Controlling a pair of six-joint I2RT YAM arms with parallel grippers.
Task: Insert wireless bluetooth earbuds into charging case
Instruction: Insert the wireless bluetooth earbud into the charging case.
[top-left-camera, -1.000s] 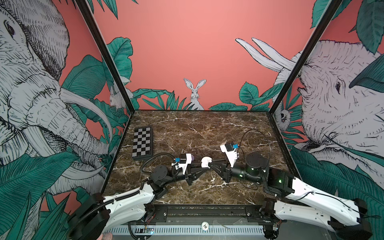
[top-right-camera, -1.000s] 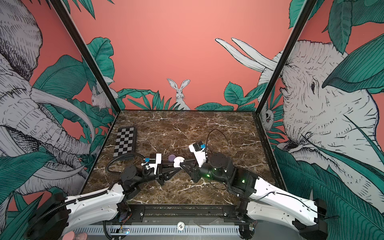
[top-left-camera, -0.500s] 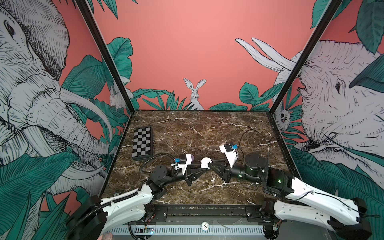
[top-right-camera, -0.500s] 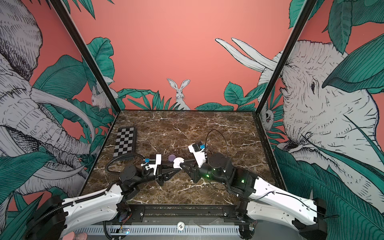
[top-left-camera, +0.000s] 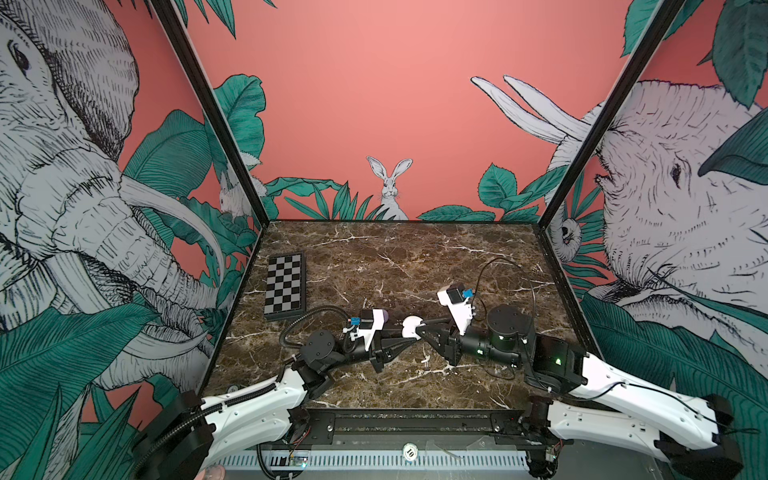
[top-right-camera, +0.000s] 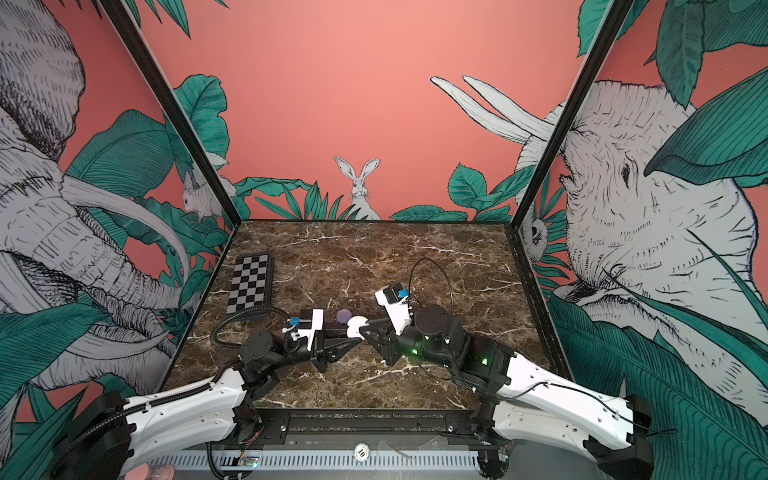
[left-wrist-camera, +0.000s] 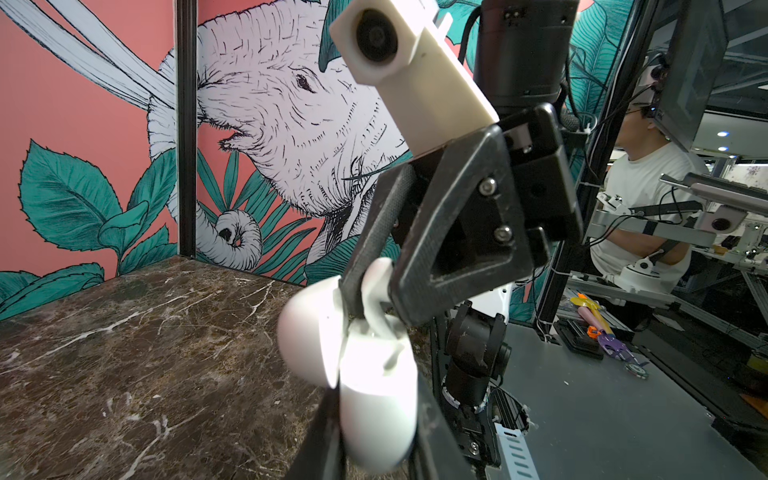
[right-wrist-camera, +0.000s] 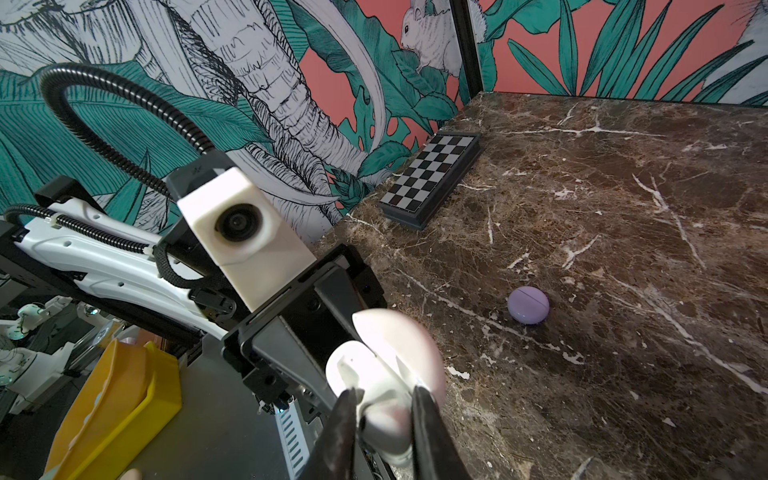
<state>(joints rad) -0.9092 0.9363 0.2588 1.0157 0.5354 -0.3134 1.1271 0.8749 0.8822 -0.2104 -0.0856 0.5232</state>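
Observation:
My left gripper (left-wrist-camera: 376, 399) is shut on a round white charging case (left-wrist-camera: 378, 415), held well above the marble with its lid (left-wrist-camera: 309, 332) swung open. My right gripper (right-wrist-camera: 384, 392) meets it from the opposite side, shut on a white earbud (right-wrist-camera: 382, 419) that sits at the mouth of the case (right-wrist-camera: 353, 365). In both top views the two grippers meet at the white case (top-left-camera: 411, 324) (top-right-camera: 355, 324), high over the front middle of the table. A closed lilac case (right-wrist-camera: 528, 304) (top-right-camera: 343, 316) lies on the marble just behind them. Other earbuds are out of view.
A folded chessboard (top-left-camera: 284, 286) (right-wrist-camera: 432, 174) lies at the back left, near the left wall. Printed walls enclose the marble table (top-left-camera: 395, 257) on three sides. A yellow bin (right-wrist-camera: 116, 399) sits off the table's front edge.

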